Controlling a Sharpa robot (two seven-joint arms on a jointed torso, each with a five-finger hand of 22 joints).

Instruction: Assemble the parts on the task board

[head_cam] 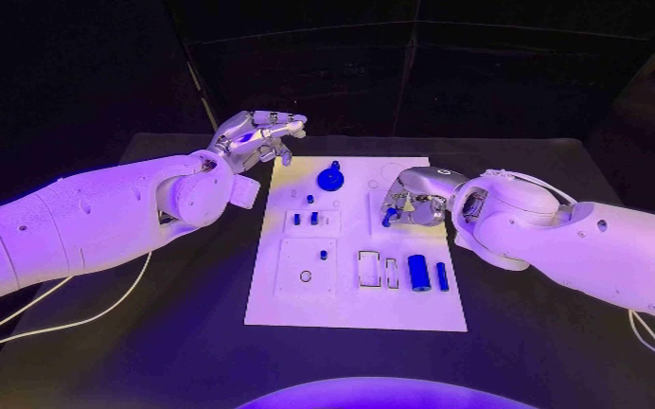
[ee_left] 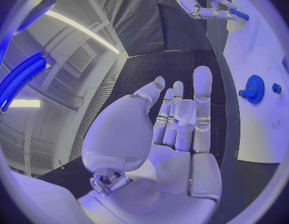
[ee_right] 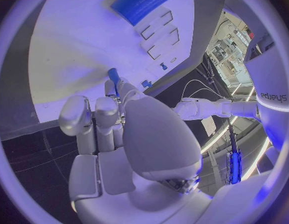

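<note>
The white task board (head_cam: 352, 305) lies in the middle of the table. My right hand (head_cam: 414, 196) hovers over its upper right part and pinches a small blue peg (head_cam: 389, 217); the right wrist view shows the peg (ee_right: 113, 77) sticking out past the fingertips of that hand (ee_right: 119, 129). My left hand (head_cam: 259, 136) hangs in the air beyond the board's top left corner, its fingers (ee_left: 202, 92) partly bent and close together, holding nothing. A blue gear (head_cam: 330, 179) sits near the board's top edge. A thick blue cylinder (head_cam: 419, 274) and a thin blue pin (head_cam: 442, 275) lie at the lower right.
Several small blue pegs (head_cam: 306, 220) stand in the board's left column, one more (head_cam: 324, 255) lower down. Empty rectangular slots (head_cam: 368, 270) sit beside the cylinder. Black table (head_cam: 164, 333) surrounds the board, with a white cable (head_cam: 96, 310) at the left.
</note>
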